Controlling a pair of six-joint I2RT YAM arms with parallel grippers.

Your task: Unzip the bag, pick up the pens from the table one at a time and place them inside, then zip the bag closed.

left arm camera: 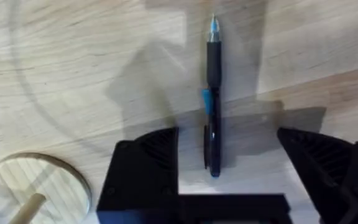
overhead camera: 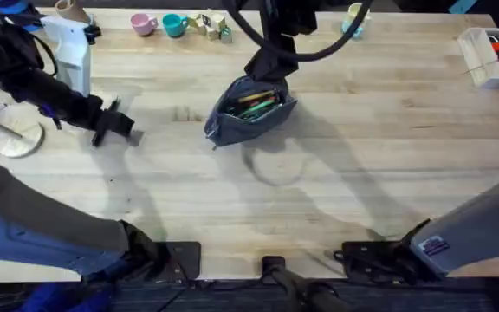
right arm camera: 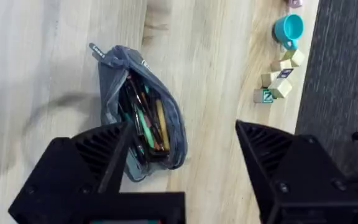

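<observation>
Black, blue-clipped stick pen (left arm camera: 212, 99) lies centred between your spread left gripper (left arm camera: 229, 171) jaws; descend, close squarely. Right gripper (right arm camera: 179, 162) jaws apart above open grey-blue fabric pouch (overhead camera: 249, 108), twelve o'clock.

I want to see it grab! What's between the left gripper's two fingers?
In the left wrist view, a black pen lies on the table between the open left gripper's fingers.
</observation>
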